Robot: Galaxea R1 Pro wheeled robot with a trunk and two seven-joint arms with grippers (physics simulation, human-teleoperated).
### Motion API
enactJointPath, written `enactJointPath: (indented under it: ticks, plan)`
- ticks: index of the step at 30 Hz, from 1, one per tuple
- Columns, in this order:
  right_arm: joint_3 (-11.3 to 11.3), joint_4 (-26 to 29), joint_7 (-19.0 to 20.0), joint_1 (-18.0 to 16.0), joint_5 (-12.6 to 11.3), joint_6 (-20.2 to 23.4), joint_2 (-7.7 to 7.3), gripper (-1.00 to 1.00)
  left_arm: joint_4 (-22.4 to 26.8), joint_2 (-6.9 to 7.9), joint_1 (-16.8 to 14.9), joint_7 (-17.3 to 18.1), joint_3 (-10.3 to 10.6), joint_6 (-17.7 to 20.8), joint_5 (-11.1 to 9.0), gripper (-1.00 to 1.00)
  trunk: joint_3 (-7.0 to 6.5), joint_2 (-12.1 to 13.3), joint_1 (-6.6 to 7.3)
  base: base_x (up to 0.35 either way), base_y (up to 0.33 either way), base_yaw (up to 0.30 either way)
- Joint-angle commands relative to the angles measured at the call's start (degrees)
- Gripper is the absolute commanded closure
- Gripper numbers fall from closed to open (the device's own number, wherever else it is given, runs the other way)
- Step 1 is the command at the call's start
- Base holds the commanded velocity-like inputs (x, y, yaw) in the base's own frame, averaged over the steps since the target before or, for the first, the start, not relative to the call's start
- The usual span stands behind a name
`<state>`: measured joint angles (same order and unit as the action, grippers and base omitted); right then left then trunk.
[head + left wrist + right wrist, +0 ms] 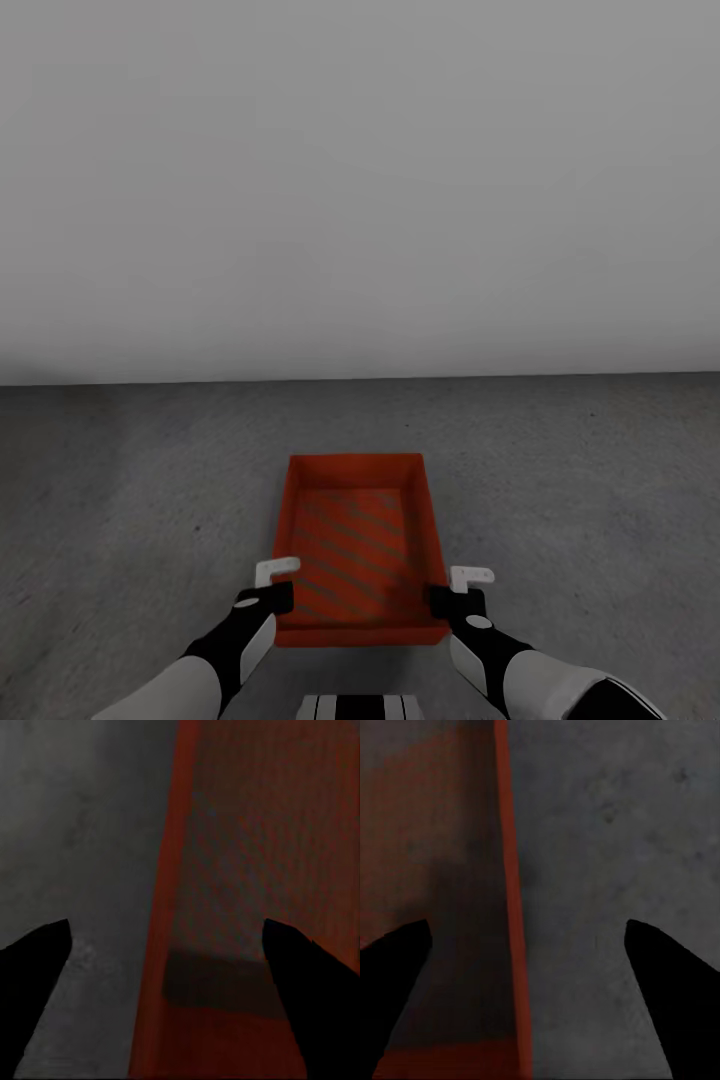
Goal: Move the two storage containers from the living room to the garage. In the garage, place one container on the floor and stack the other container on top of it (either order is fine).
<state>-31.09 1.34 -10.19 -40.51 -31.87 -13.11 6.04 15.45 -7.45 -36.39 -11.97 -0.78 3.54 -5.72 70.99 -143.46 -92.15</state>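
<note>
One orange-red storage container [355,530] lies open side up on the dark grey concrete floor [140,480] of the garage, straight ahead of me. My left gripper [278,590] is at its near left corner and my right gripper [455,592] at its near right corner. In the left wrist view the left gripper [166,922] is open, its dark fingers [37,975] astride the container's side wall [161,870]. In the right wrist view the right gripper [527,922] is open too, astride the other side wall [510,870]. Neither pair of fingers presses on the wall.
A plain white-grey wall [360,180] rises a short way beyond the container. Speckled concrete [600,470] stretches to both sides of it. The top of my base [358,706] shows at the lower edge.
</note>
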Motion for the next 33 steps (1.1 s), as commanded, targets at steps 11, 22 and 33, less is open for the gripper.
enactJointPath:
  ticks: [11, 22, 33]
  plan:
    - [-0.5, 0.0, -0.2, 0.0, -0.5, -0.2, 0.02, -1.00, 0.5, -0.02, 0.0, -0.1, 0.1, 0.0, -0.4, -1.00, 0.04, 0.0, 0.01, 0.000, 0.000, 0.000]
    - [-0.5, 0.0, -0.2, 0.0, -0.5, -0.2, 0.02, -1.00, 0.4, -0.22, 0.0, -0.2, -0.1, 0.0, -0.6, -1.00, 0.04, 0.0, 0.01, 0.000, 0.000, 0.000]
    - [-0.5, 0.0, -0.2, 0.0, -0.5, -0.2, 0.02, -1.00, 0.4, -0.21, 0.0, -0.1, -0.1, 0.0, -0.5, -1.00, -2.17, 0.1, 0.27, 0.000, 0.000, 0.000]
